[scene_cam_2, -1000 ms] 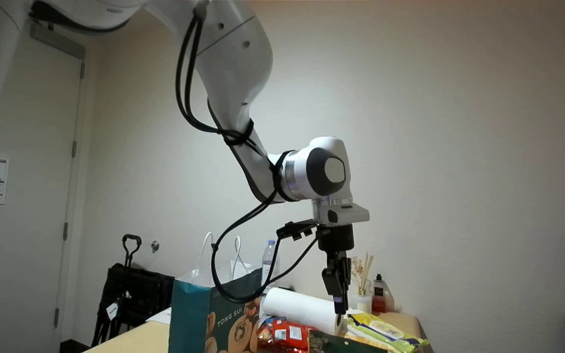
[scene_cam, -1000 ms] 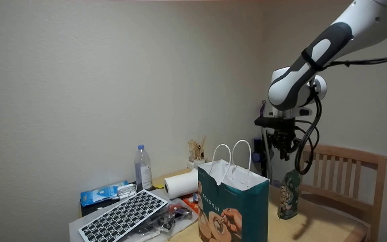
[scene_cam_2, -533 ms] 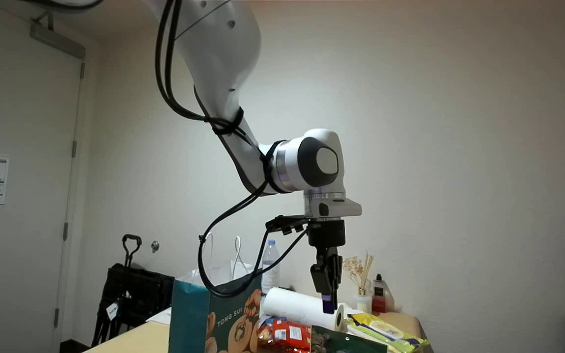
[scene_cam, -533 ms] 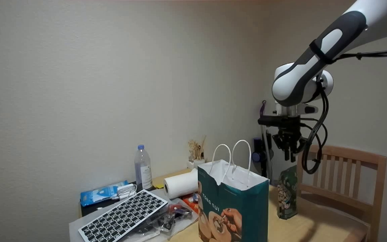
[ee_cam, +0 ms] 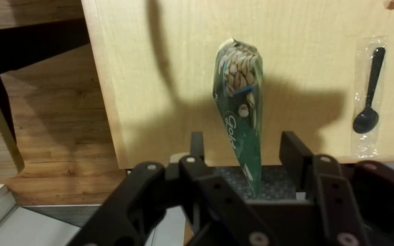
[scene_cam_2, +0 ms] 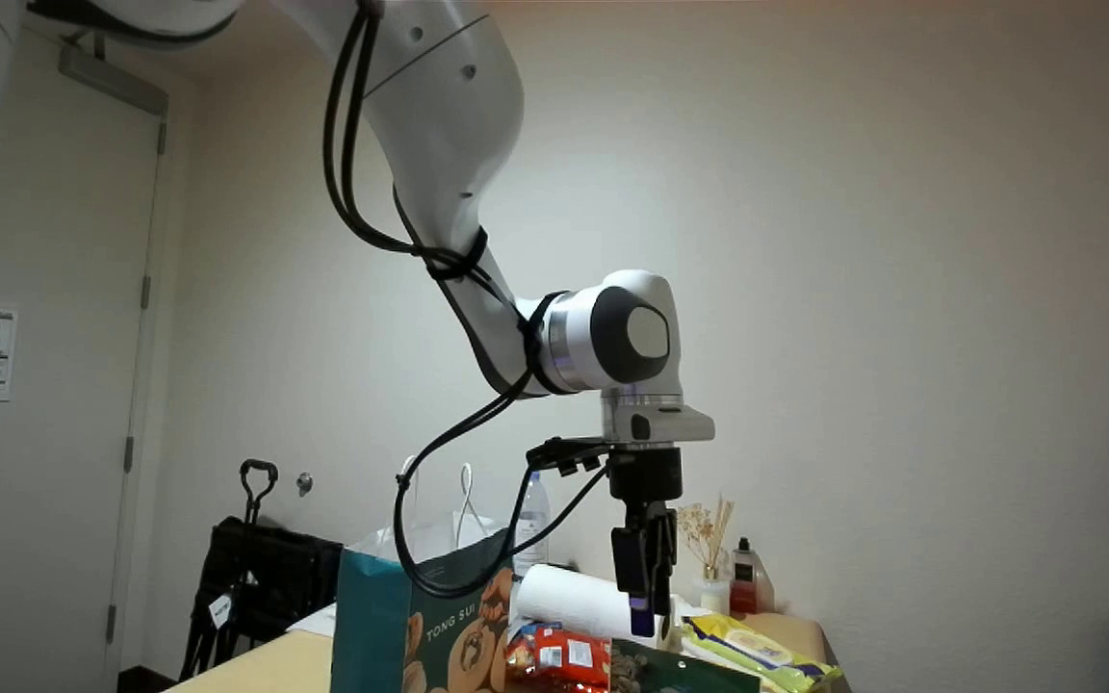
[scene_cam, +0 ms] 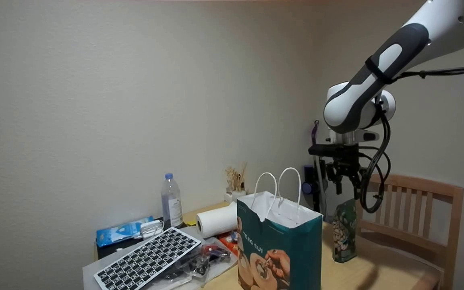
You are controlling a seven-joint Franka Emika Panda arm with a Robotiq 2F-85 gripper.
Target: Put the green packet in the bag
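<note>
Your green packet (scene_cam: 344,233) stood upright on the pale wooden table (scene_cam: 395,269), outside the bag (scene_cam: 280,245), the picture of nuts showing on its front. You had the gripper (ee_cam: 243,147) hanging just over it, pointing down, its two fingers (ee_cam: 296,153) spread wide and holding nothing. In the wrist view the packet's narrow top showed between them, with a gap on either side; whether their tips were as low as its top edge, you could not tell. To the packet's right in that view lay a wrapped black spoon (ee_cam: 369,106).

In an exterior view the bag stood upright to the left of your packet and nearer, its white-lined mouth facing up. Left of the bag lay a patterned board (scene_cam: 147,259), and farther back were a blue pack (scene_cam: 121,231), a bottle (scene_cam: 171,201) and a white paper roll (scene_cam: 218,220). A wooden chair (scene_cam: 421,187) stood on the far right, beyond the packet.

In an exterior view a red pack (scene_cam_2: 564,664) showed between the bag and your packet, which the view's lower edge cut off, and a yellow-and-green pack (scene_cam_2: 757,654) lay farther to the right. Your arm (scene_cam_2: 449,135) slanted down from the upper left there, and a black cart (scene_cam_2: 275,568) stood at the far left near the door (scene_cam_2: 54,241).
</note>
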